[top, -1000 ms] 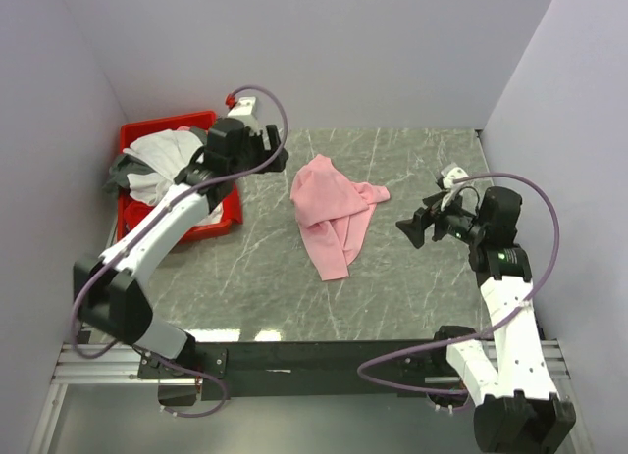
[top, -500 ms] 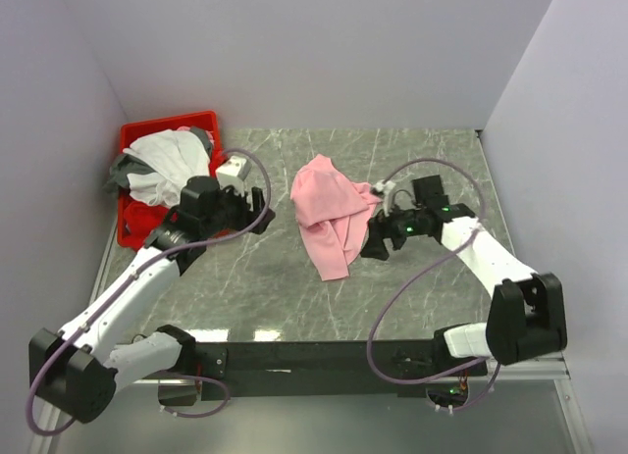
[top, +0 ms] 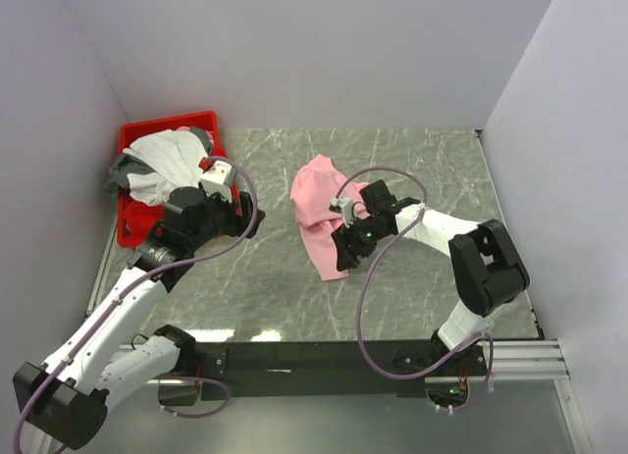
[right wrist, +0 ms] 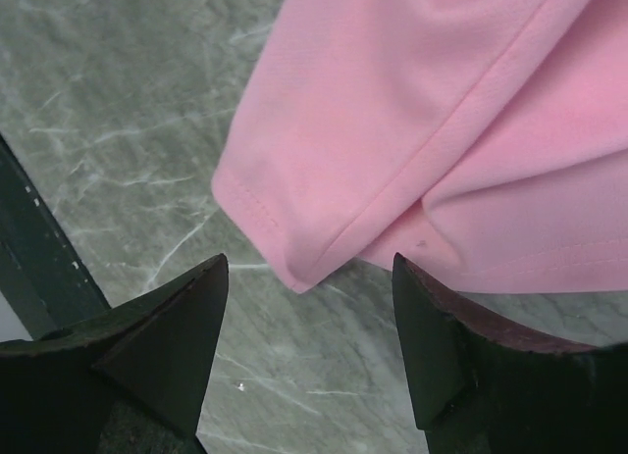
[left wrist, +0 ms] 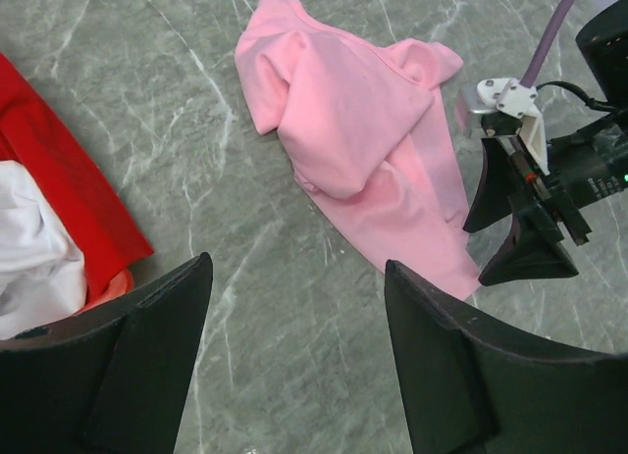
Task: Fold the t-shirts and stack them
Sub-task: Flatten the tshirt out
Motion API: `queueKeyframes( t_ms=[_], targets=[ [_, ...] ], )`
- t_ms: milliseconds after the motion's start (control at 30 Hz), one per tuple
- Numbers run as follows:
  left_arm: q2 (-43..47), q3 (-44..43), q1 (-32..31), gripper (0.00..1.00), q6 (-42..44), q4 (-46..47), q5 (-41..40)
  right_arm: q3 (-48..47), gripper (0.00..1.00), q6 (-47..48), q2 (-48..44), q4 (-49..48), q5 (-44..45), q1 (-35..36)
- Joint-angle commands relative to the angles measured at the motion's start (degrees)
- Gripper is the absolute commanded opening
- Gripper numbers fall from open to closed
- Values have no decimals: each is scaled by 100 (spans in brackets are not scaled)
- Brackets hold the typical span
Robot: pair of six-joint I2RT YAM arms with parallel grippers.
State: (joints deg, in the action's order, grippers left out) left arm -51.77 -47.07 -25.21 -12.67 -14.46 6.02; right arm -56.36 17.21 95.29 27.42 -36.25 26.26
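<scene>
The pink t-shirt (right wrist: 412, 111) lies on the counter (right wrist: 128, 111), its hem corner between the spread, ungripping tips of the right pincer (right wrist: 309, 277); the left pincer (left wrist: 294, 268) hovers open, well apart.

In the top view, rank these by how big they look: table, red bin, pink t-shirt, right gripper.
1. Table
2. Red bin, judged by its outline, since much of it is covered
3. Pink t-shirt
4. Right gripper

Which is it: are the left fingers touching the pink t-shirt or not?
Apart. The top view shows bare table between the left fingers and the pink t-shirt.
</scene>
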Motion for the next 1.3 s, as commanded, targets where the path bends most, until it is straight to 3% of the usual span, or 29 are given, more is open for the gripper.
queueKeyframes(
  t_ms=[0, 367, 467, 667, 700, 800, 1000, 1267],
  targets=[
    [202, 49, -19, 76, 159, 215, -128, -235, 74, -297, 16, -298, 381, 72],
    [343, 84, -19, 75, 194, 259, -31, -446, 67, -456, 518, -281, 320, 213],
    [422, 110, -19, 75, 203, 312, 22, -455, 59, -464, 491, -264, 294, 213],
    [483, 136, -19, 75, 203, 338, 30, -604, 27, -394, 360, -79, 259, 213],
    [483, 128, -19, 75, 194, 338, 39, -604, 16, -351, 246, -61, 267, 213],
    [457, 137, -19, 75, 194, 356, 127, -779, 5, -158, 9, 227, 346, 204],
    [501, 172, -10, 75, 203, 470, 452, -1902, 0, 1088, -124, 1930, 136, 64],
    [545, 189, -19, 75, 186, 496, 374, -2836, 0, 1750, -361, 2751, 627, -156]
  ],
)
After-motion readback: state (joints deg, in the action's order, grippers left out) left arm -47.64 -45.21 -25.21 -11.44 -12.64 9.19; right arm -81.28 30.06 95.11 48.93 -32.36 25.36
